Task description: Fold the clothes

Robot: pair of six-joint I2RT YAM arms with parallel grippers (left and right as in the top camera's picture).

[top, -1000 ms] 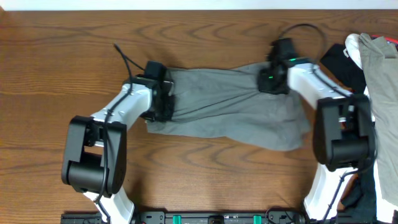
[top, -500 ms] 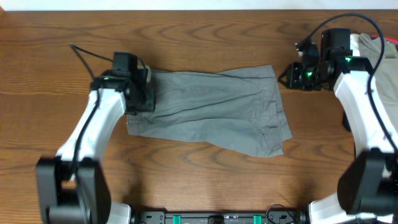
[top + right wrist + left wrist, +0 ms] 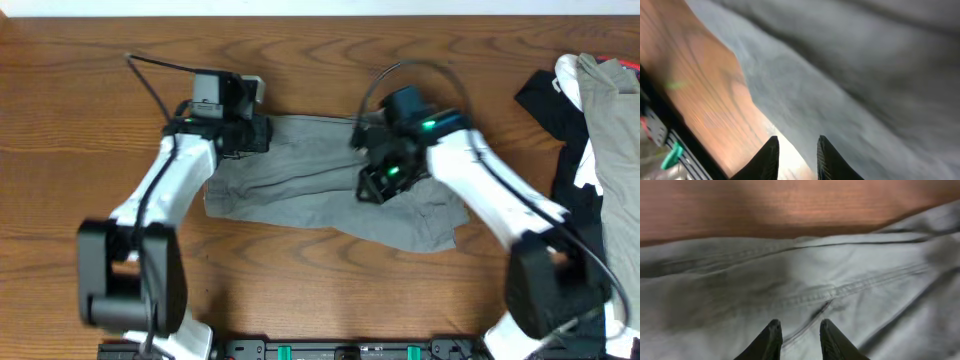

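Observation:
The clothes, a pair of grey-olive shorts (image 3: 310, 185), lie spread flat across the middle of the wooden table (image 3: 90, 130). My left gripper (image 3: 262, 134) hovers at their upper left edge. In the left wrist view it (image 3: 799, 330) is open just above a stitched seam of the shorts (image 3: 850, 265), with nothing between its fingers. My right gripper (image 3: 372, 182) hangs over the middle of the shorts. In the right wrist view it (image 3: 796, 147) is open and empty over the edge of the grey cloth (image 3: 865, 75), where the cloth meets bare wood (image 3: 705, 100).
At the far right of the table lies a heap of other garments: a beige-tan one (image 3: 612, 110), a black one (image 3: 545, 95) and a white one (image 3: 568, 70). A black rail (image 3: 340, 351) runs along the table's front edge.
Both grippers have let go of the shorts, which now lie flat. The right arm has swung in from the far right to over their middle. The left gripper has risen and shifted toward the table's far edge.

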